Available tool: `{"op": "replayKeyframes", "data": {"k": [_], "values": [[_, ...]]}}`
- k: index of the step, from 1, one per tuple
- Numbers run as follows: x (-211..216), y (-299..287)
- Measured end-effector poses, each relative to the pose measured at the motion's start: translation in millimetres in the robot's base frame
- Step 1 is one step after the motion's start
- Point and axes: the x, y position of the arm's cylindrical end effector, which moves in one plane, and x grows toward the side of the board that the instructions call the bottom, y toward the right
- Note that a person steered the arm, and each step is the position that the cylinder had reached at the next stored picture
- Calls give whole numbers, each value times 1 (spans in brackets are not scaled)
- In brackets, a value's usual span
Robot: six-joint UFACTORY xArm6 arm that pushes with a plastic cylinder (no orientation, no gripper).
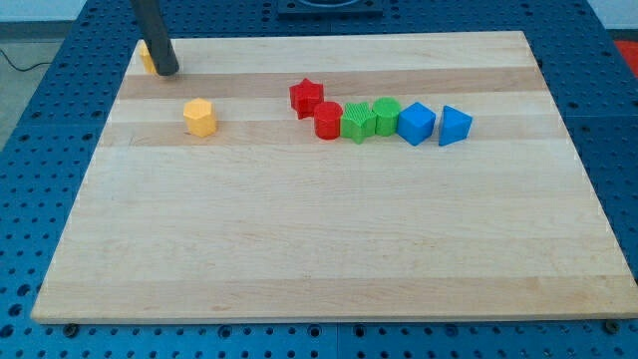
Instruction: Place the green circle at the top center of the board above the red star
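Up at the top-left corner of the board: my tip, parked just right of a small orange block half hidden behind the rod; can't tell if touching. No jaws on this rig, so nothing to open or close, just a bare rod carrying nothing. Below and slightly right of my tip, close by: a yellow hexagon, standing alone. Well off to the right of my tip and a little lower: a tight row with a red round block, a ridged green block, the green circle (probably, judging by the rounder outline), a blue cube and a blue triangle. Red star touching the row's near end, nearest my tip of that group. Green circle wedged mid-row with neighbours on both sides, so likely needs a push from the lower side to pop it upward without dragging the others. Not yet at top centre. Pale wood planks, flat and smooth, good for sliding. Around it a blue perforated table, plus a dark fixture past the top edge.
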Motion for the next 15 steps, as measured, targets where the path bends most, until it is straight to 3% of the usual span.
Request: {"op": "replayKeyframes", "data": {"k": [2, 4, 5, 7, 8, 9, 11, 13, 14, 15], "values": [[36, 8], [47, 34], [81, 85], [190, 156], [208, 235], [192, 291], [124, 296], [136, 313], [121, 322], [71, 307]]}}
